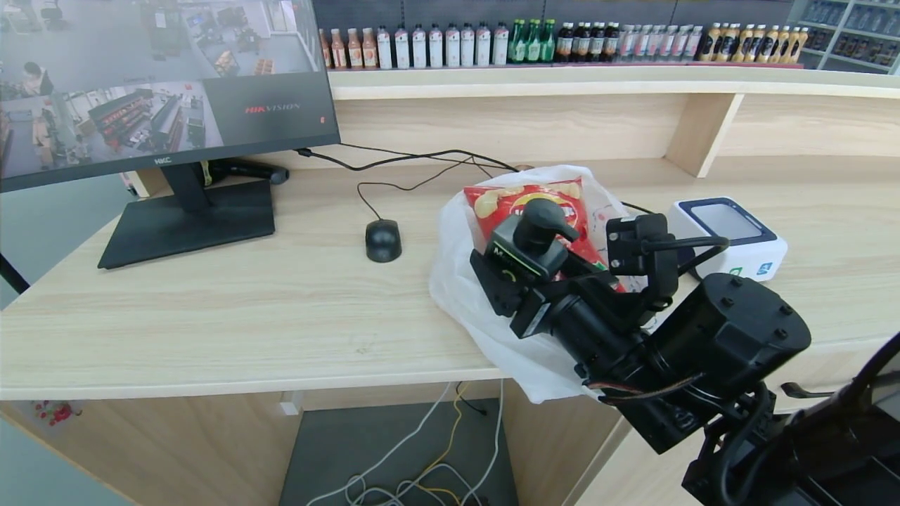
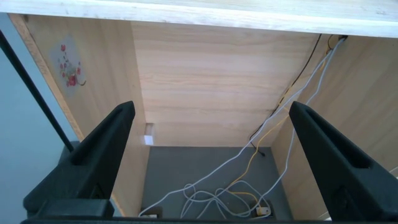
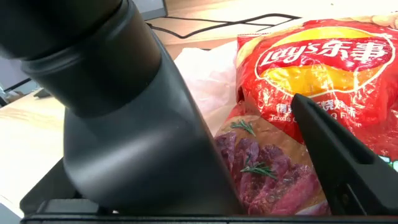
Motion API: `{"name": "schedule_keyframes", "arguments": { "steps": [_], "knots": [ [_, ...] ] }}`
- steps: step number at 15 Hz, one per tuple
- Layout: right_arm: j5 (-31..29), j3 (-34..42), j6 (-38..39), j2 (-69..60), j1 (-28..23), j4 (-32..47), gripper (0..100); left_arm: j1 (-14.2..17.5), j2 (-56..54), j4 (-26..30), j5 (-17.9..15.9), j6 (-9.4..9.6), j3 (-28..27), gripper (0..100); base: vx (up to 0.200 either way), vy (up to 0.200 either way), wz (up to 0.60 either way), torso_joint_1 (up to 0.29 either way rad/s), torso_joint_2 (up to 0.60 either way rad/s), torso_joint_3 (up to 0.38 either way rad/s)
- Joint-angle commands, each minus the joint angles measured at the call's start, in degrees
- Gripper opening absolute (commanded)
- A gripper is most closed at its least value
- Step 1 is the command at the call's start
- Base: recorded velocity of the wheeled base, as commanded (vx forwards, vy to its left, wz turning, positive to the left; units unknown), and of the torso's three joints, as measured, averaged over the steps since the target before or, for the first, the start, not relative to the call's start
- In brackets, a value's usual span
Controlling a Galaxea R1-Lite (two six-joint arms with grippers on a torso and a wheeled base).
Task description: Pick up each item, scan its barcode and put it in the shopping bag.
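A red chips bag [image 1: 524,200] lies face up in the white shopping bag [image 1: 457,281] on the wooden counter [image 1: 246,316], right of the middle. My right gripper [image 1: 529,247] hovers just over the near end of the chips bag [image 3: 323,68], open, with a black hand scanner [image 1: 543,219] at its fingers. In the right wrist view the hand scanner [image 3: 137,124] hides one finger; the other finger [image 3: 339,158] shows above the packet. My left gripper [image 2: 211,162] hangs below the counter edge, open, with nothing between its fingers.
A white scanner box [image 1: 731,235] stands right of the shopping bag. A mouse [image 1: 383,240] and a monitor [image 1: 162,77] on a stand sit at the left, with cables behind. A raised ledge [image 1: 562,84] backs the counter. Loose cables [image 2: 217,193] lie on the floor underneath.
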Motion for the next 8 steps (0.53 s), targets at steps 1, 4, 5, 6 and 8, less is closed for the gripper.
{"name": "schedule_keyframes", "arguments": {
  "steps": [1,4,5,6,8],
  "knots": [
    [-0.02,-0.13,0.11,0.28,0.06,0.01,100,0.02,-0.02,0.0,0.04,0.0,0.0,100,0.0,0.0,0.0,0.0,0.0,0.0],
    [-0.02,-1.45,0.2,0.2,0.06,0.01,100,0.02,-0.02,0.0,0.04,0.0,0.0,100,0.0,0.0,0.0,0.0,0.0,0.0],
    [-0.02,-2.33,0.46,-0.16,0.06,0.1,100,0.02,-0.02,0.0,-0.05,0.0,0.0,100,0.0,0.0,0.0,0.0,0.0,0.0],
    [-0.54,-2.68,1.6,-0.24,0.06,0.27,100,0.02,-0.02,0.0,0.04,0.0,0.0,100,0.0,0.0,0.0,0.0,0.0,0.0],
    [-2.74,-3.73,3.71,-0.24,-0.03,0.8,100,0.02,-0.02,0.0,0.04,0.0,0.0,100,0.0,0.0,0.0,0.0,0.0,0.0]
  ]
}}
